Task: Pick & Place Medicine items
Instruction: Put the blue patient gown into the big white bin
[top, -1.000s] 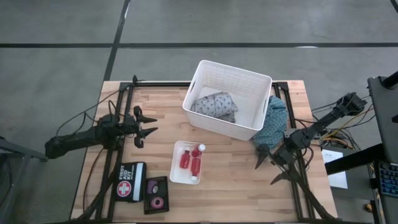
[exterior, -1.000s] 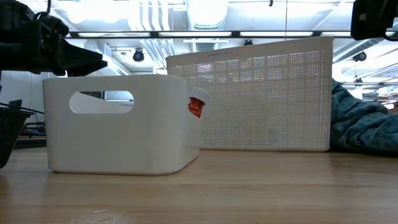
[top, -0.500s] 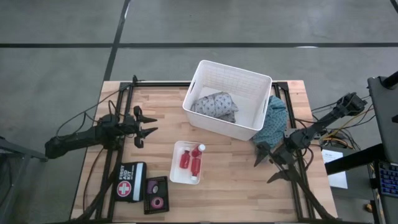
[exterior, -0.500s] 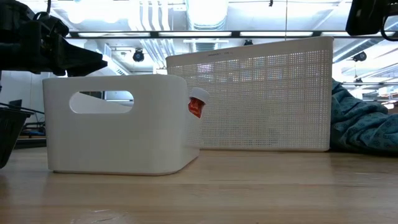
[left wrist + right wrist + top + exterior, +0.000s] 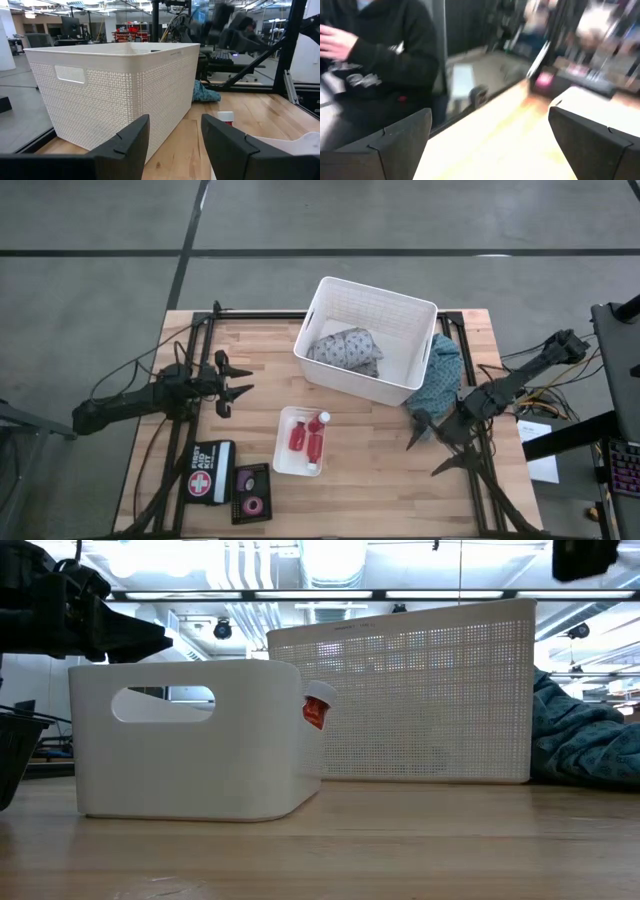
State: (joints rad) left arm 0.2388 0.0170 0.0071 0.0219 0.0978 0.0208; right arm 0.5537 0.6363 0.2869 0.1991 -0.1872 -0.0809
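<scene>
Only the right gripper (image 5: pixel 436 444) had shifted, edging slightly inward near the worktop's right edge, jaws spread wide and empty, probably readying a reach. Three red bottles (image 5: pixel 309 440) lay in a small white tray (image 5: pixel 283 462) mid-worktop, ungrasped. At the left edge the left gripper (image 5: pixel 240 390) waited, jaws narrowly parted, holding nothing.

Evenly lit from overhead, bright and flat across the desk (image 5: pixel 370 480) in the high view, with only soft, short shadows. Backlit in the low view: ceiling strip lights (image 5: pixel 330 595) glaring white, near basket (image 5: pixel 190 740) slightly washed out. Sharp enough from the left wrist, background beyond the left hand (image 5: pixel 172 145) softly out of focus. Heavily motion-blurred from the right wrist, everything past the right hand (image 5: pixel 490 145) smeared, including a person's dark sleeve (image 5: pixel 395 55).
</scene>
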